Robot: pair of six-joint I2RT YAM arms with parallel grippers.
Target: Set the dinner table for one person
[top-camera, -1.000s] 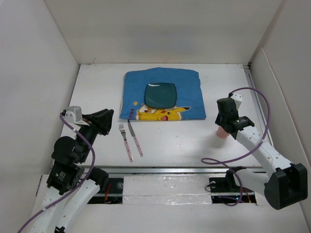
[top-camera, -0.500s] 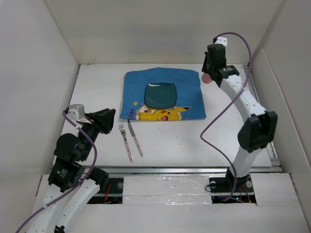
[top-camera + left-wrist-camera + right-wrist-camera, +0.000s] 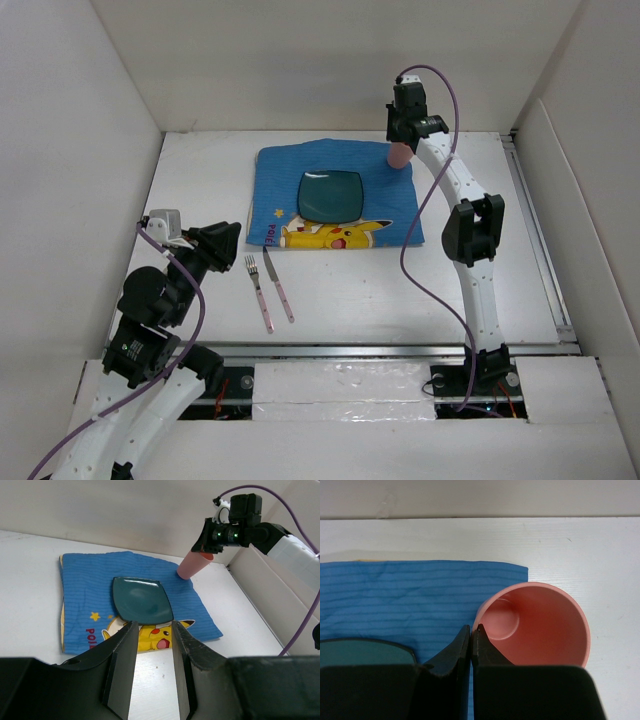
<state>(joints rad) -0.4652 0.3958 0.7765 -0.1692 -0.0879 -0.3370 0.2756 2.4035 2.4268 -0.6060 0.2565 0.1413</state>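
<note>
right hand (image 3: 471, 630) pinched on rim of pink cup (image 3: 535, 625); cup tilted, base at far right corner of blue placemat (image 3: 380, 205), can't tell if it touches. left hand (image 3: 153, 627) part open, empty, above near-left of white worktop (image 3: 400, 290), which is walled by panels, rail (image 3: 350, 348) on near edge. Teal plate (image 3: 331, 194) on mat; fork (image 3: 258, 292) and knife (image 3: 279, 288) side by side by mat's near-left corner
</note>
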